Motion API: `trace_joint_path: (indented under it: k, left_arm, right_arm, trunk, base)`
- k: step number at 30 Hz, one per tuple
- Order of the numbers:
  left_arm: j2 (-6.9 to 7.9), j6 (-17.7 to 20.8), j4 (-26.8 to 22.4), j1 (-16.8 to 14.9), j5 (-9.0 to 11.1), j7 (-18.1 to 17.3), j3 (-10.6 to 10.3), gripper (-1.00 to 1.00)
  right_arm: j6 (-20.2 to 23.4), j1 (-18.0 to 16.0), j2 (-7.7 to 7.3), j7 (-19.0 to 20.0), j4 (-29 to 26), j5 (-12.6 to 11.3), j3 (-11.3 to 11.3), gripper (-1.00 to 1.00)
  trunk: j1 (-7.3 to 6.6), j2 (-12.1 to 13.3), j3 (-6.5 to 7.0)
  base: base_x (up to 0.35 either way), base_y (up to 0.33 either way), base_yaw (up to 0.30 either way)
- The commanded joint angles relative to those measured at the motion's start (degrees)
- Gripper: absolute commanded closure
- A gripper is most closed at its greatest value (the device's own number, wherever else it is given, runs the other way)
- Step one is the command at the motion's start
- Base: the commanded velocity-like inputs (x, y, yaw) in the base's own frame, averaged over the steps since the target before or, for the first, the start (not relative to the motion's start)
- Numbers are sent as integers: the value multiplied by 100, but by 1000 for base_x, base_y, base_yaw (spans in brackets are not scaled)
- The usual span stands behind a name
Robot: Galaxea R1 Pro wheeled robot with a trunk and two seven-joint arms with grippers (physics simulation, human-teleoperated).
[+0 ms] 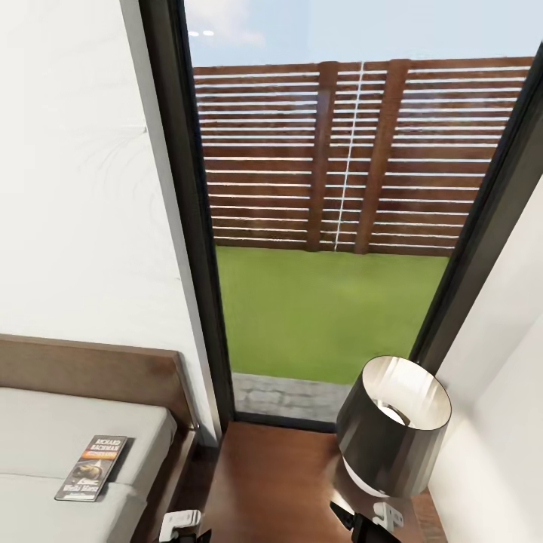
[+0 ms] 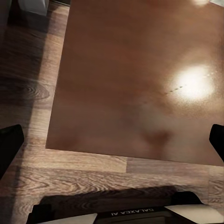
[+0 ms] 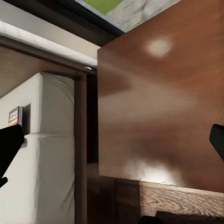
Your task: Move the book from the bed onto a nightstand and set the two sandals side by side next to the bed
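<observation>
The tall dark-framed window (image 1: 324, 226) takes up the middle of the head view, with lawn and a slatted fence (image 1: 354, 158) behind it; its top is cut off by the frame edge. At the lower left lies the bed (image 1: 75, 430), only one corner of the pale mattress and brown headboard in frame, the rest cut off at the left and bottom edges. The book (image 1: 92, 467) lies flat on the mattress near that corner, cover up; in the right wrist view just a sliver of the book (image 3: 15, 115) shows at the left edge, partly behind a dark finger.

At the lower middle of the head view stands the nightstand (image 1: 279, 483), just beside the bed; its glossy top surface carries a lamp (image 1: 392, 422) whose dark shade hides its right part. Its drawer cannot be made out.

The left gripper (image 2: 112, 140) hangs over the nightstand's near edge and the plank floor (image 2: 28, 93), its fingers (image 2: 9, 144) wide apart and holding nothing. The right gripper (image 3: 112, 140) is likewise spread and empty, its fingers (image 3: 8, 147) cut off at both frame sides.
</observation>
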Motion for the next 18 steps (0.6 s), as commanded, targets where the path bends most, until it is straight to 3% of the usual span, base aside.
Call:
trace_joint_path:
  k: [1,14,18]
  left_arm:
    - [2,-18,4,-5,-51,-15,49,-100]
    - [31,-14,4,-5,-31,-27,62,-100]
    - [192,-4,-9,-5,8,-41,84,-100]
  right_arm:
    - [-48,-12,0,25,27,-5,9,-100]
    - [-48,-12,0,25,27,-5,9,-100]
    - [-48,-12,0,25,27,-5,9,-100]
  trunk:
    - [2,-10,-10]
    - [2,-10,-10]
    - [2,-10,-10]
  base:
    - [0,0,0]
    - [0,0,0]
    - [0,0,0]
